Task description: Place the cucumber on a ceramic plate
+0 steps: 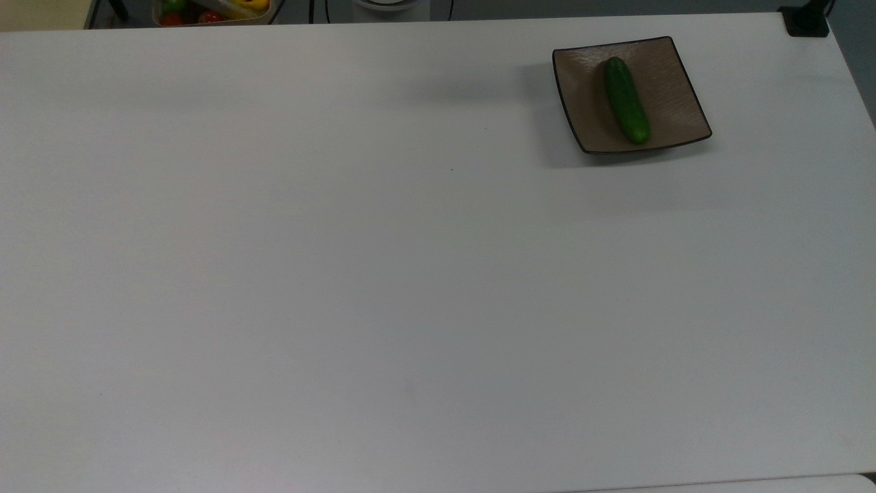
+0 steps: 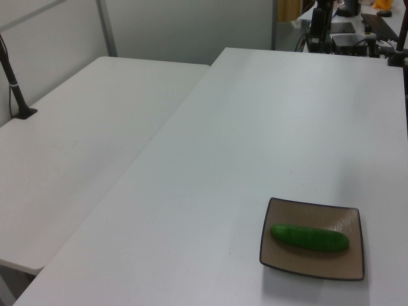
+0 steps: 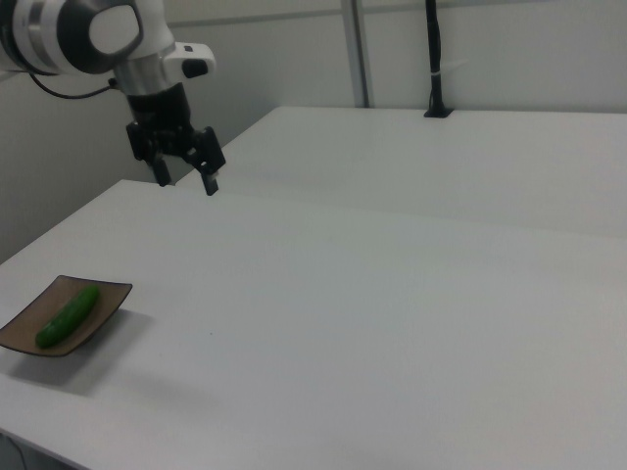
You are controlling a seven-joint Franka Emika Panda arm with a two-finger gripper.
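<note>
The small, smooth, dark green cucumber (image 1: 625,100) is lying flat on the square, glossy brown ceramic plate (image 1: 667,85), running lengthwise down the plate's middle in the top view and crosswise in the left view (image 2: 310,237). Both its rounded ends are staying inside the thin dark rim, and nothing is touching it. In the right view the cucumber (image 3: 68,316) is resting slantwise on the plate (image 3: 106,299), which is sitting near the right view's lower left corner.

The plate is standing on a broad white table (image 1: 383,274), close to the top view's upper right corner and near the table's far edge there.

The robot's black two-finger gripper (image 3: 186,180) is hanging in the air well apart from the plate, above the table in the right view's upper left, pointing downward beneath a white and silver arm (image 3: 93,29). Its fingers (image 3: 209,182) are standing apart with nothing between them.

A second white table (image 2: 70,140) is standing beside the first in the left view. A tray of colourful toy vegetables (image 1: 209,9) is sitting beyond the table's edge at the top view's upper left.
</note>
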